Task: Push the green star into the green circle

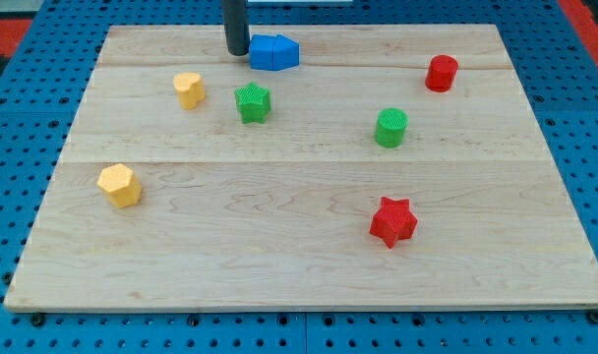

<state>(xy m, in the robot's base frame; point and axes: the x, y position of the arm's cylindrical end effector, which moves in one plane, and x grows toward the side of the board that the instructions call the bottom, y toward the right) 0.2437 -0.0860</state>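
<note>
Camera view: my tip near desk top edge, just left of blue block, above green star. No claw on rod. Green circle well right of star. Star likely light, rigid, slippery, prone to spinning; push at left face.

Only the rod shows of the arm: a straight, smooth, dark grey cylinder with a faint sheen, ending in my tip, blunt and round.
</note>
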